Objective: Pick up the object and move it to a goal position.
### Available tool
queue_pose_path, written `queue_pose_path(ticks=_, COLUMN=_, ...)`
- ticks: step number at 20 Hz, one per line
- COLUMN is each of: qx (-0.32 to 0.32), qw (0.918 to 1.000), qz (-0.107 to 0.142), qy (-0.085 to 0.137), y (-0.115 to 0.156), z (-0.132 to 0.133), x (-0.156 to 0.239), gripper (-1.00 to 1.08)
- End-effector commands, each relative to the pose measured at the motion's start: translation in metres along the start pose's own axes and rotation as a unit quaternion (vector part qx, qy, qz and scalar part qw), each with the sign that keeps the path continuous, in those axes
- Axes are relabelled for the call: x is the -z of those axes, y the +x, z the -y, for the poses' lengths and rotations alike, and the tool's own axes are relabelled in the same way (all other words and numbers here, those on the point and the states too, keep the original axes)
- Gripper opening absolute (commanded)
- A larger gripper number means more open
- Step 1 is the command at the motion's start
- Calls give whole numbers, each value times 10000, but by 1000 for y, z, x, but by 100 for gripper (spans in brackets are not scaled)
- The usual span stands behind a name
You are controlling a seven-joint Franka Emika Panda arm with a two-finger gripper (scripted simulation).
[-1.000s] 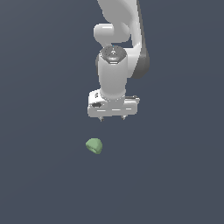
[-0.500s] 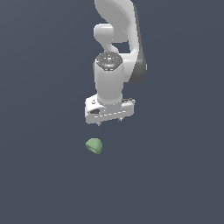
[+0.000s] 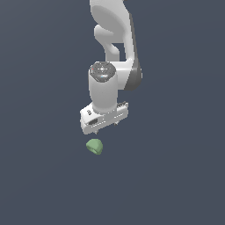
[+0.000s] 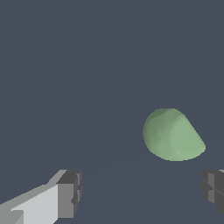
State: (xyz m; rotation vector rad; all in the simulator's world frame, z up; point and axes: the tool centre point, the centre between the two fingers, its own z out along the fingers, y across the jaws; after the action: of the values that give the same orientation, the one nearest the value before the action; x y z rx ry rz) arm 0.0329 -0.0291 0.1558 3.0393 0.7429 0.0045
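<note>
My jaws stand apart, holding nothing, just above the object point(image 3: 94, 146), which lies on the dark worktop point(image 3: 176, 176). In the wrist view the object point(image 4: 172, 134) sits off-centre, nearer one finger point(image 4: 212, 188). Step in hand: approach. Next move, in my judgement: centre over it, descend, then close.

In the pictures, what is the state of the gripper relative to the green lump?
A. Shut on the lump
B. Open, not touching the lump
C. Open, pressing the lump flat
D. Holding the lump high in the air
B: in the wrist view the fingers stand wide apart and the green lump lies clear of them; the gripper holds nothing.
</note>
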Motion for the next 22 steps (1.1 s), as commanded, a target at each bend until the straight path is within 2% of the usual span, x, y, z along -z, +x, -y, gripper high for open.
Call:
queue_pose_path(ticks=1, qx=313, qw=9995, qz=5, qy=2, y=1, z=-6, x=-5, gripper=100)
queue_pose_path(ticks=10, qx=1396, qw=9902, qz=12, qy=19, y=4, z=-29, x=-23, gripper=100)
queue_pose_path(ticks=22, qx=2625, qw=9649, qz=-7, qy=50, y=5, z=-57, x=-44, gripper=100)
